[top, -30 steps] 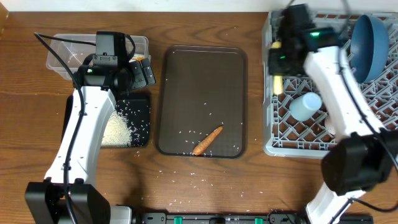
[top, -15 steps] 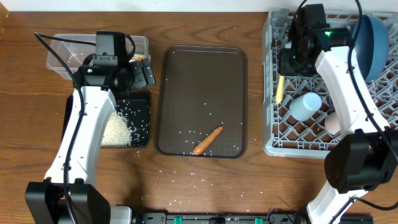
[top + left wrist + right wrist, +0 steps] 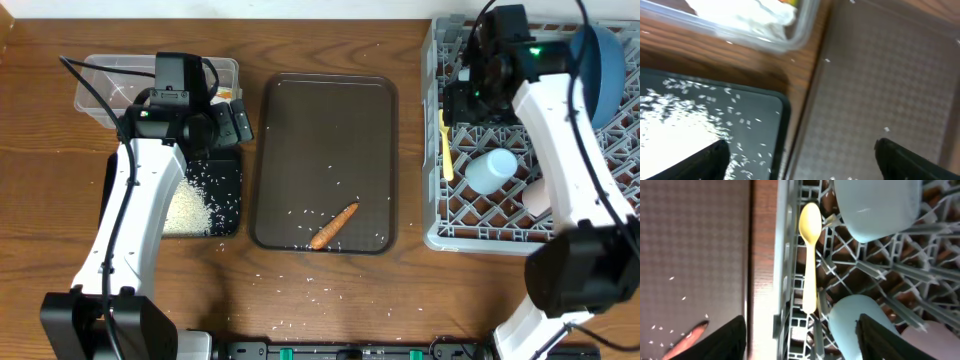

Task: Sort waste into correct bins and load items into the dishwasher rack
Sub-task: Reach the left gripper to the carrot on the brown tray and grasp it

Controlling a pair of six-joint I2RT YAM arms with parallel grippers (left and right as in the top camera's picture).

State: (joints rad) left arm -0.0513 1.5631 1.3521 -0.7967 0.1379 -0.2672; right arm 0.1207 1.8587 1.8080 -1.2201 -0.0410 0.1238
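- The spoon (image 3: pixel 810 255) is showing pale yellow against the grey lattice rack (image 3: pixel 781 240).
- The serving tray (image 3: pixel 330 140) is showing dark brown with a fine diamond texture.
- White rice (image 3: pixel 188 208) is speckling the black tray (image 3: pixel 232 225).
- The carrot stick (image 3: pixel 334 226) is showing orange-brown.

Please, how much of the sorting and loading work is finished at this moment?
Mostly done. The bowl, blue cup, pink cup and spoon sit in the rack. Tissue is in the clear tub, and a rice pile is on the black tray. Nothing is in hand: the left claw and right claw are open and empty. Left: the carrot stick and scattered grains.
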